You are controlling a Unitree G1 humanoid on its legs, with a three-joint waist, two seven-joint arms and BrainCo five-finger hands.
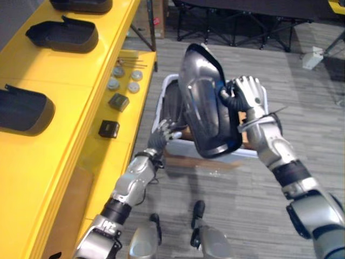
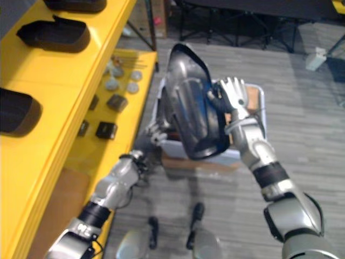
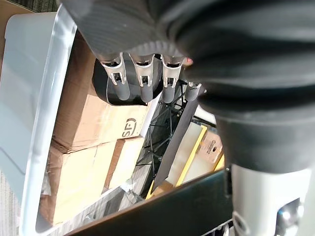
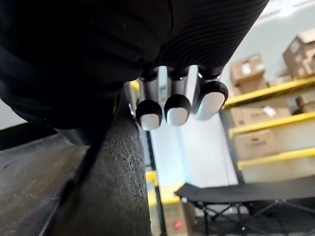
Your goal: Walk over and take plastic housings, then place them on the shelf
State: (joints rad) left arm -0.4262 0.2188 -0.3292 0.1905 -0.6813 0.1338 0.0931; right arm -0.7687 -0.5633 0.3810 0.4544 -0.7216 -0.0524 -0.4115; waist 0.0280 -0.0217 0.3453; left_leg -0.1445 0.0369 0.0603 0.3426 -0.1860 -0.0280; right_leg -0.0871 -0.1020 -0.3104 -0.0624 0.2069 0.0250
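A large dark plastic housing (image 1: 205, 102) hangs upright above a white bin (image 1: 163, 91), its glossy hollow side turned toward me. My right hand (image 1: 249, 94) is shut on its right rim; in the right wrist view the fingertips (image 4: 177, 109) hook over the housing's edge (image 4: 108, 187). My left hand (image 1: 161, 135) floats open by the bin's near left corner, below the housing and apart from it. Its straight fingers (image 3: 142, 78) point over the bin's wall (image 3: 29, 98). Another dark piece (image 1: 171, 102) lies in the bin, mostly hidden.
A yellow shelf (image 1: 81, 86) runs along my left and carries black housings (image 1: 62, 35) (image 1: 21, 110). Grey discs (image 1: 124, 78) and small black blocks (image 1: 118, 101) lie on its lower board. Cardboard (image 3: 83, 162) lines the bin. A dark folding frame (image 1: 242, 16) stands behind.
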